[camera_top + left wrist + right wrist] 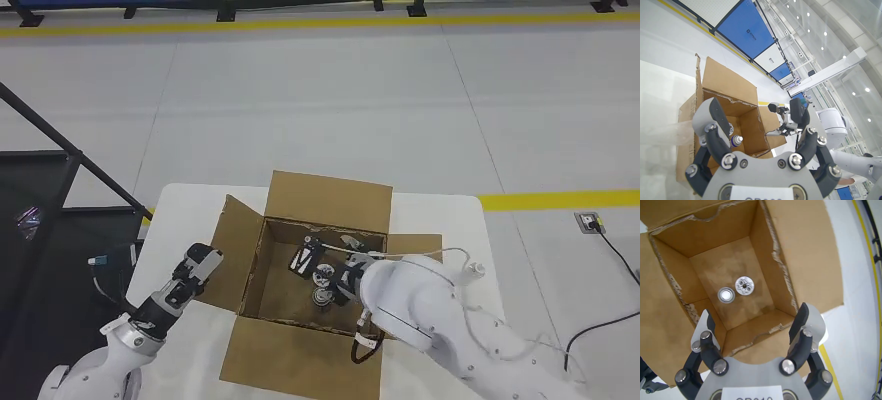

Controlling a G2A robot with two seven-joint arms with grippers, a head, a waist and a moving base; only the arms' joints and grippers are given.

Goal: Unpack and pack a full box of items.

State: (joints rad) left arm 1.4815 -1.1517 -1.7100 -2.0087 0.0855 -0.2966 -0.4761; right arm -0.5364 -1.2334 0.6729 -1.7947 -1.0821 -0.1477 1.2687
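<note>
Two upright items stand on the floor of the open cardboard box (pixel 806 256): a spray can (pixel 726 295) with a silver rim and white nozzle, and a second container (pixel 744 285) with a white patterned disc top. They sit just beside each other around the middle of the floor, away from all four walls; can't tell if they touch. Both have the long axis vertical, tops pointing straight up at the right gripper (pixel 754 310). That gripper hangs above the box opening, well apart from both items, with the jaws spread wide and nothing between them. From the right wrist view the spray can lies nearer the gripper, the second container just past it. The box rests on the white table (pixel 180 210) with its flaps folded out, roughly central between the table's left and right edges. The left gripper (pixel 755 106) is outside the box, by the left flap, toward the table's left edge. Its jaws are also spread and empty, and the spray can's blue label is visible past one finger (pixel 715 111).
</note>
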